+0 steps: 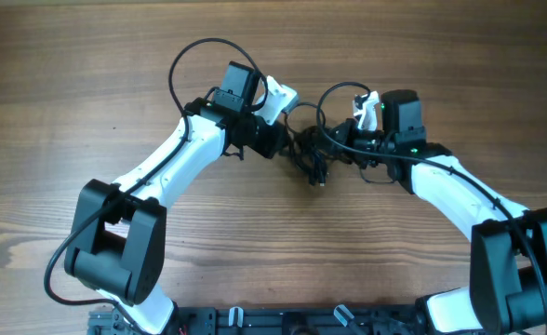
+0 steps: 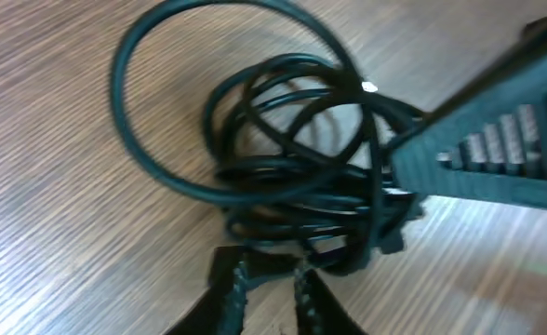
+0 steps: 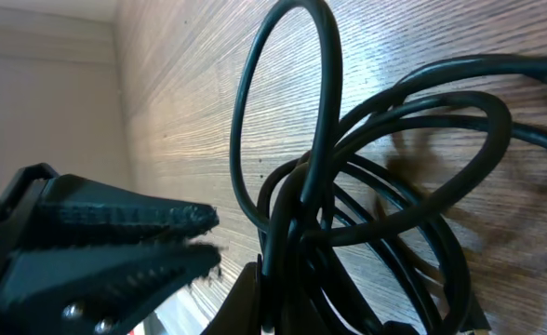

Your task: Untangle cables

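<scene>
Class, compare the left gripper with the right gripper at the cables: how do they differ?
Jaws: the left gripper has its jaws slightly parted, while the right gripper is shut on the cables. Side: in the overhead view the left gripper meets the cables from the left, the right gripper from the right. Shared: both have dark ridged fingers and sit at the same tangle.

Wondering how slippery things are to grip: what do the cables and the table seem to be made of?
Cables: probably rubber or soft plastic sheathing, black and slightly glossy; pale highlights run along their curves. Table: wood or a wood-pattern laminate, fairly matte, with fine straight grain lines.
</scene>
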Robot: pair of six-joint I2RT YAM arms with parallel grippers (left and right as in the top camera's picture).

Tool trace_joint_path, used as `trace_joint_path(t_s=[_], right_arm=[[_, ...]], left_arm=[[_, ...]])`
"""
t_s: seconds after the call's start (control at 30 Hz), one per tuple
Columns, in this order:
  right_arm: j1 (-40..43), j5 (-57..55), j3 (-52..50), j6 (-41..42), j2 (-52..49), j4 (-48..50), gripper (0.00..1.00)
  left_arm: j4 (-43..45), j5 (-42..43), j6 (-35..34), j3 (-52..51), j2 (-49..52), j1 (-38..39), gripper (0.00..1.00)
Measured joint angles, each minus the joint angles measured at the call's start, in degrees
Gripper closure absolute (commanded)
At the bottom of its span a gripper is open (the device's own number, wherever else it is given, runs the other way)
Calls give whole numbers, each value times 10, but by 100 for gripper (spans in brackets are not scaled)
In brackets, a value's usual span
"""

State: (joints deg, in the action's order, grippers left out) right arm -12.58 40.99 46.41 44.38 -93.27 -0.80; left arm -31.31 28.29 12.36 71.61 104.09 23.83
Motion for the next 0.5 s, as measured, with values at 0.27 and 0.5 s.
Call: trace_joint_path(t_s=[0.27, 0.5], right_arm=[[0, 1, 0, -1, 0, 0, 96], [0, 1, 0, -1, 0, 0, 96]], left_arm=[[-21, 31, 48, 0, 0, 0, 64], [-21, 45, 70, 0, 0, 0, 64]])
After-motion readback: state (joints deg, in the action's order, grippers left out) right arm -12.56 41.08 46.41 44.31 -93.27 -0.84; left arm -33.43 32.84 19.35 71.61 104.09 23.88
